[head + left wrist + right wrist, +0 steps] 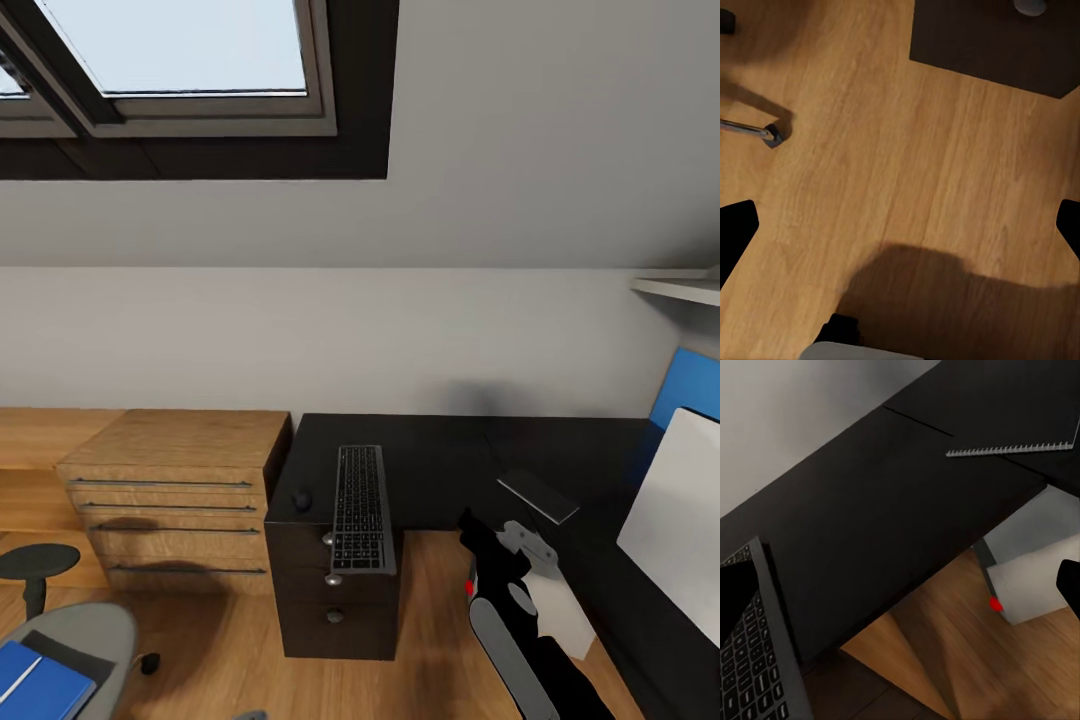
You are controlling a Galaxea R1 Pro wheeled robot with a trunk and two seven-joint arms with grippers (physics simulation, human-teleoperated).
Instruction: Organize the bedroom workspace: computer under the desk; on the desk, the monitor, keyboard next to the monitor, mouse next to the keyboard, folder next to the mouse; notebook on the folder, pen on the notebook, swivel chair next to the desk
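Grey flat keyboard lies on the black L-shaped desk, front end overhanging the drawer unit; small black mouse just beside it. Dark spiral-bound notebook rests further along the desk. Blue folder sits on the grey swivel chair. White computer tower stands under the desk. Right gripper near the notebook, fingers spread, empty; left gripper's fingers likewise apart over wooden floor.

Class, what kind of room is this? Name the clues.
Probably a home office corner in an attic room: a dark desk with a keyboard, a swivel chair, and a skylight in the sloped ceiling.
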